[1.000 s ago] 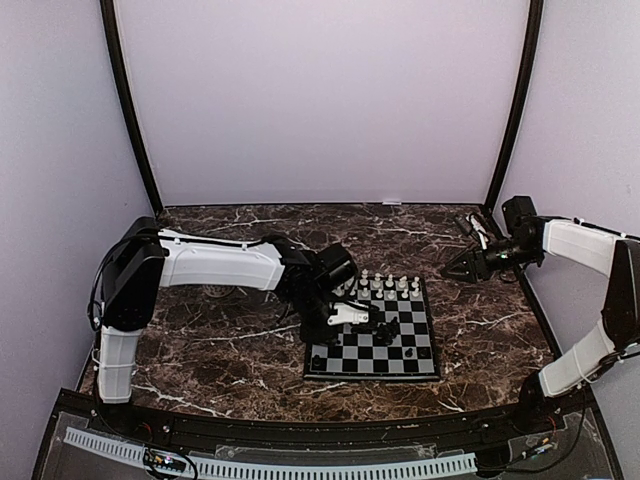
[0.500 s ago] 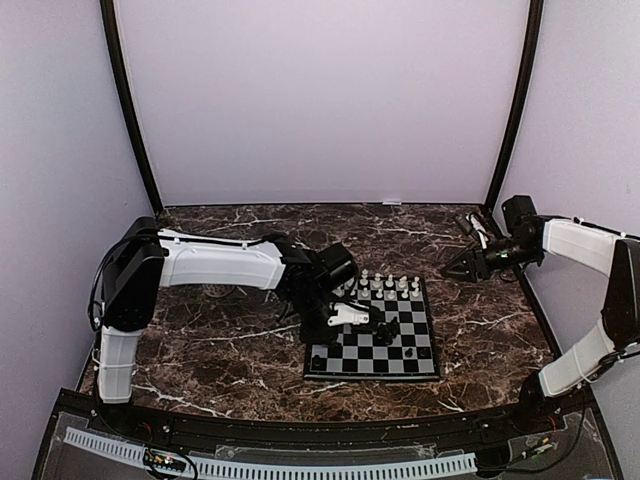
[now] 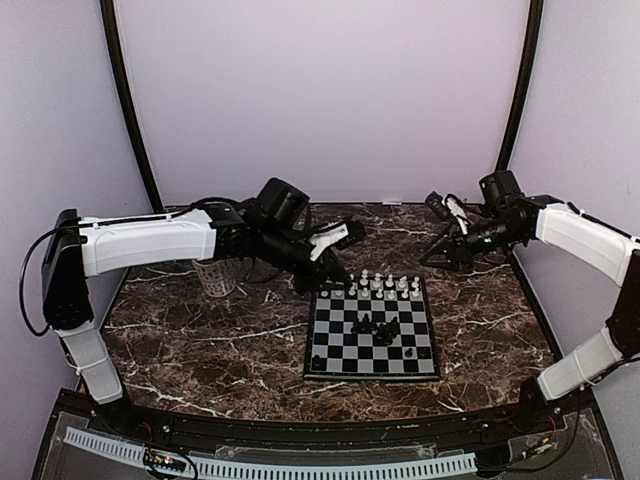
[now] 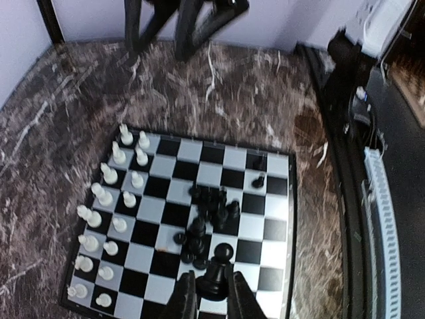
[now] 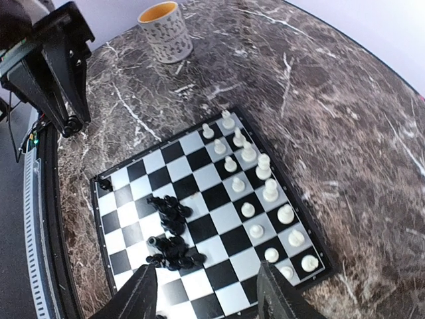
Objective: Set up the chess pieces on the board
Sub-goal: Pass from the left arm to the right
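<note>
The board [image 3: 370, 377] lies right of centre; it also shows in the left wrist view [image 4: 287, 199] and the right wrist view [image 5: 219, 219]. White pieces [image 3: 385, 287] stand in two rows along its far edge. Black pieces [image 3: 378, 327] lie heaped in its middle, and a single one [image 3: 318, 360] stands at its near left corner. My left gripper [image 3: 350, 235] hangs high over the board's far left corner, shut on a black pawn [image 4: 216, 269]. My right gripper [image 3: 432, 257] hovers open and empty off the board's far right corner, its fingers [image 5: 143, 296] spread wide.
A patterned white mug [image 3: 218, 278] with a yellow inside stands on the marbled tabletop left of the board, under my left arm; it also shows in the right wrist view [image 5: 165, 30]. Lilac walls and black posts close the back and sides.
My left arm has lifted off the board's middle, up and back to the left, with the black pawn in its jaws. My right gripper has moved left and higher.
</note>
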Controlling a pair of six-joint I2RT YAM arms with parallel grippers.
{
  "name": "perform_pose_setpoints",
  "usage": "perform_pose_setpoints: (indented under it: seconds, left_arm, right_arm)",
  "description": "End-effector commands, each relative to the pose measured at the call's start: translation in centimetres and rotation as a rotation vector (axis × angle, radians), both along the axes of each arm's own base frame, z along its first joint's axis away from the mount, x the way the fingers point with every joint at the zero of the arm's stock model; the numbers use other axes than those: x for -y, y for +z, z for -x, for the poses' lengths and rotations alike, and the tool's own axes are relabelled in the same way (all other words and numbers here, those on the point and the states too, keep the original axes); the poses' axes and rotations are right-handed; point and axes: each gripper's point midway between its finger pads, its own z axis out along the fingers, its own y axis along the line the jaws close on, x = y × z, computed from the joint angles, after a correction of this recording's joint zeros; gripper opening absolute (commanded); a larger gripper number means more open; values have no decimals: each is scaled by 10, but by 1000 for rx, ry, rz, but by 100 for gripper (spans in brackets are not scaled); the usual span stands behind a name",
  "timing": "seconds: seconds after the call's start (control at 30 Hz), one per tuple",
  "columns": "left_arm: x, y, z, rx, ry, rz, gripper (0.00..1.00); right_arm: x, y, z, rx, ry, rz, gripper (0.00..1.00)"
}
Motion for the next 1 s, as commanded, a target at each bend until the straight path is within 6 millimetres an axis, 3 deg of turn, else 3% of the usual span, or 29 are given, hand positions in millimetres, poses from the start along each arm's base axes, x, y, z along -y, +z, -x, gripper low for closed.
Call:
perform_pose_setpoints:
  seconds: [0.0, 0.17, 0.27, 0.37, 0.67, 0.97]
  left_arm:
    - [13, 66, 10, -50, -6, 331, 10]
    - [2, 86, 20, -133, 11, 469, 11]
    - [-3, 89, 31, -143, -28, 517, 11]
    - [-3, 88, 36, -171, -45, 528, 11]
    - [1, 85, 44, -237, -96, 547, 11]
    - [2, 82, 44, -247, -100, 544, 11]
  right_arm:
    - [-37, 29, 3, 40, 92, 4, 53]
    - [-88, 59, 29, 94, 253, 1, 53]
    - [-107, 75, 41, 147, 320, -17, 53]
    - [-121, 76, 52, 136, 391, -14, 51]
    - [-130, 53, 82, 148, 500, 66, 47]
    - [-132, 62, 95, 143, 545, 36, 42]
